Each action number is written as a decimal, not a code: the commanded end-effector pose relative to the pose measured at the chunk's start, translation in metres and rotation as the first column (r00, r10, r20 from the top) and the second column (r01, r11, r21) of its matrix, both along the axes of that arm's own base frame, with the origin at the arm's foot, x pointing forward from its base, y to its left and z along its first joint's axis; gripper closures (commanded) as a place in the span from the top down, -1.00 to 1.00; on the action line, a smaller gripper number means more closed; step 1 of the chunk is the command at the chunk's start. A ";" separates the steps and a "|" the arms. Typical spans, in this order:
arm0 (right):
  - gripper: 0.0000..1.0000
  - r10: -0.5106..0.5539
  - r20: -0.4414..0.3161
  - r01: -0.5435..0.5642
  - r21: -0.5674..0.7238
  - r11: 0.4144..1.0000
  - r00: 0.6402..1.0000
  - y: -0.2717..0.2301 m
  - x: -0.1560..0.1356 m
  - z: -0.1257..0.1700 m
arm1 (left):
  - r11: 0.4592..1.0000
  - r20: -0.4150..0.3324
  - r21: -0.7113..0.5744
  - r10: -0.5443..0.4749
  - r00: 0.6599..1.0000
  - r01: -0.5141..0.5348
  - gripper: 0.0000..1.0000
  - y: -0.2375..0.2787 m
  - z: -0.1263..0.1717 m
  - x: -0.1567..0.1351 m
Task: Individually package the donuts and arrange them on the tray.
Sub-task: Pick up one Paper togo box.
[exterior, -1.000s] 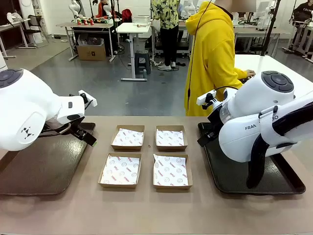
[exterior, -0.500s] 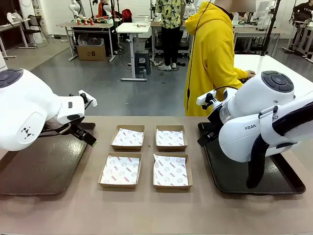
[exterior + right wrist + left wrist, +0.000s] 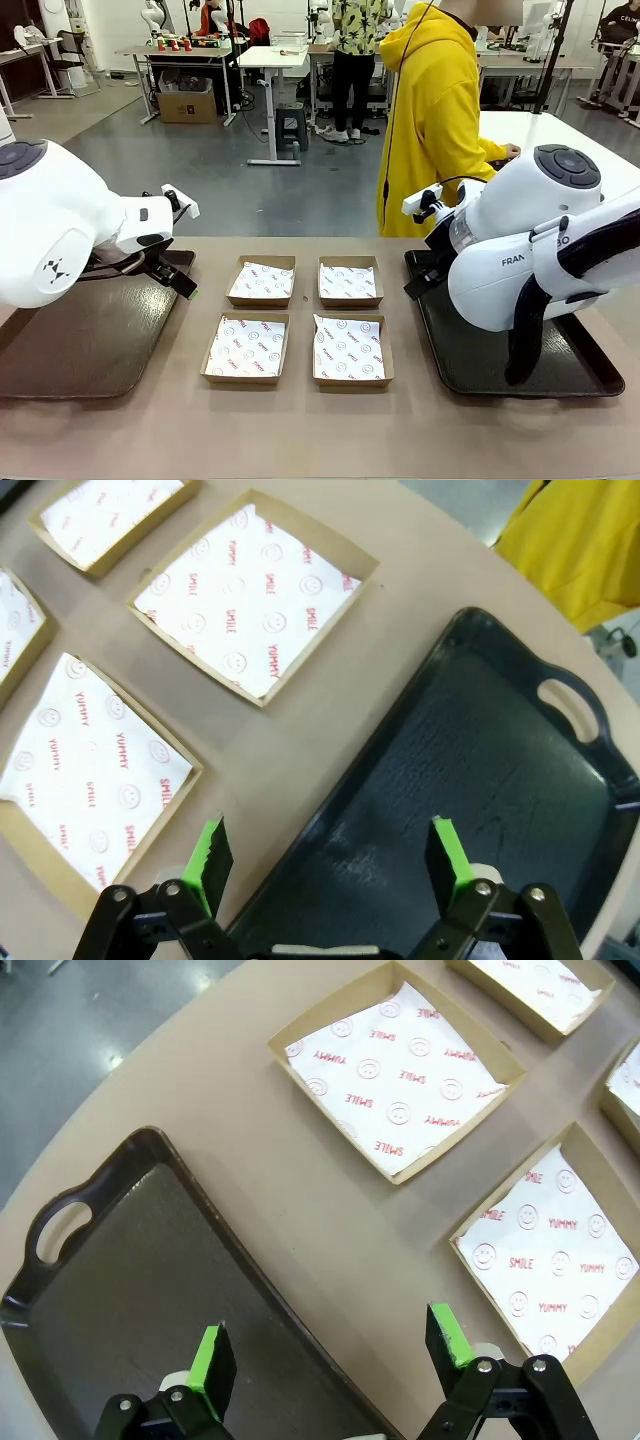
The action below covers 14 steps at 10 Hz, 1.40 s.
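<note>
The donuts are out of view. Four shallow paper-lined cardboard boxes sit in a square at mid-table, among them the back-left box (image 3: 262,281) and the front-right box (image 3: 349,349). One dark tray (image 3: 80,345) lies on the left and another dark tray (image 3: 470,355) on the right. My left gripper (image 3: 178,281) hovers open over the left tray's inner edge (image 3: 120,1290), and nothing is between its fingers (image 3: 335,1345). Above the right tray (image 3: 480,770), my right gripper (image 3: 330,855) is open and holds nothing; its black body (image 3: 422,278) shows by the tray's back-left corner.
A person in a yellow hoodie (image 3: 435,120) stands at the far side, turned toward a white table (image 3: 560,130) on the right. The left wrist view shows all four boxes (image 3: 400,1065) (image 3: 550,1250), at least in part; the right wrist view does too.
</note>
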State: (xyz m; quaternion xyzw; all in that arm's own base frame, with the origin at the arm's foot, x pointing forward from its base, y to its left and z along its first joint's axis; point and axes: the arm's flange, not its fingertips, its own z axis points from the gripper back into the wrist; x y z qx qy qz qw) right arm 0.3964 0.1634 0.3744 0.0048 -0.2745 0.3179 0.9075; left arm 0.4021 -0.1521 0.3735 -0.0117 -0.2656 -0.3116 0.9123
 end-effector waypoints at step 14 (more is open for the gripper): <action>1.00 0.110 -0.247 -0.041 0.265 0.963 0.963 -0.031 -0.113 0.130 | 0.931 -0.199 -0.356 -0.160 0.967 0.080 1.00 0.088 0.130 -0.075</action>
